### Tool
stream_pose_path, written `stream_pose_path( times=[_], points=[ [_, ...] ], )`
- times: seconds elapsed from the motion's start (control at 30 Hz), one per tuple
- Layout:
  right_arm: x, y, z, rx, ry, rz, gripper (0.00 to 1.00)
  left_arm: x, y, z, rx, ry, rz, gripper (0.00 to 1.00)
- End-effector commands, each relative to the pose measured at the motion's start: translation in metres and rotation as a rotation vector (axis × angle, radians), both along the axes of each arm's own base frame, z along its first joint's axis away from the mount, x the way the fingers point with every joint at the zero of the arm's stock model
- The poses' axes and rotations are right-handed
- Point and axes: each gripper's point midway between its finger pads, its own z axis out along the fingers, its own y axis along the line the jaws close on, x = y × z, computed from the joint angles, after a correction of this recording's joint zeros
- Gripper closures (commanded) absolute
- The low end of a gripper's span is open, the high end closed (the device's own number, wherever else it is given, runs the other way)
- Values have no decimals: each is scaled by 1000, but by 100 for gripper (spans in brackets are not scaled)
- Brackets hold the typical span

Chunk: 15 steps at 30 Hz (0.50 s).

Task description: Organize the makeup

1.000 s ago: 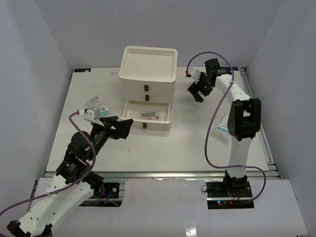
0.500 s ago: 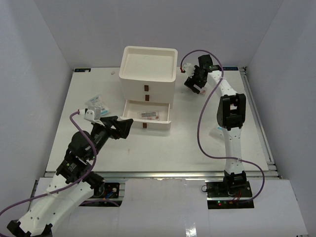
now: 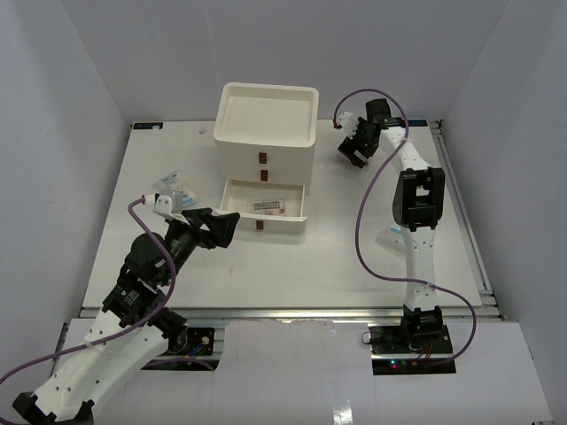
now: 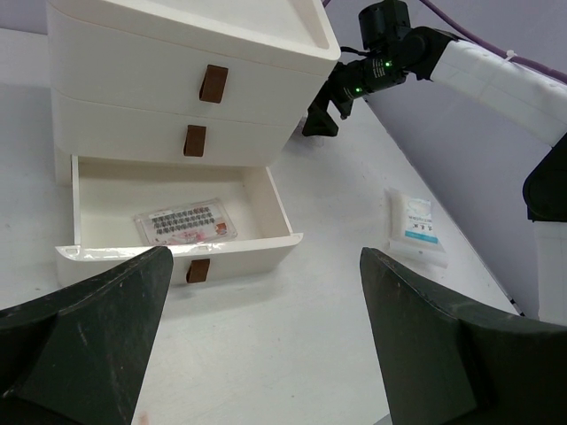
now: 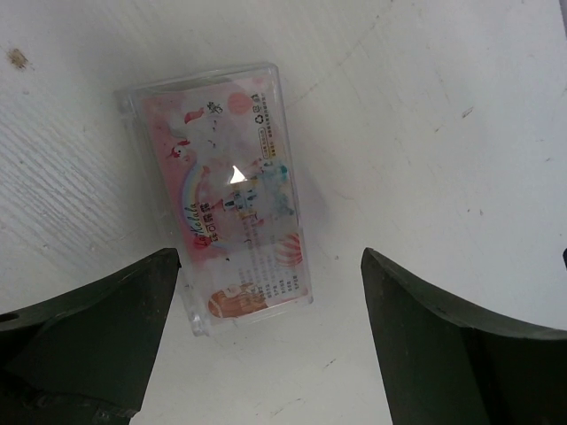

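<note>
Case [image 5: 226,212] lay flat on table [image 5: 443,106]; probably light, stiff, slick; long edges suited pinching; right tool [image 3: 356,154] gaped wide, empty.

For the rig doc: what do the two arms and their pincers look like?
Left arm and right arm: white links, black joint housings, a purple cable looping along each. Left pincer and right pincer: black, two broad wedge-shaped fingers. Small green lights glow by the right wrist.

A white table [image 3: 310,261] is enclosed by plain pale walls [image 3: 80,88] at 9, 12 and 3 o'clock. A white drawer box [image 3: 266,146] is set toward 12 o'clock, its bottom drawer [image 3: 234,198] pulled out. Everything is evenly lit.
</note>
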Motion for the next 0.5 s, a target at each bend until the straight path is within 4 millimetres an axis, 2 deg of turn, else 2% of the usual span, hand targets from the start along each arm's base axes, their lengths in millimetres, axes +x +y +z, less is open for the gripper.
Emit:
stream_pose_path(
  times=[0.0, 0.27, 0.47],
  points=[
    [11, 5, 12, 2, -44, 25, 10, 2, 1, 0, 5, -3, 10, 2],
    [-5, -4, -19, -100, 36, 97, 8, 3, 0, -2, 7, 2, 10, 2],
    [-14, -7, -35, -144, 83, 132, 6, 5, 0, -3, 11, 7, 13, 2]
  ],
)
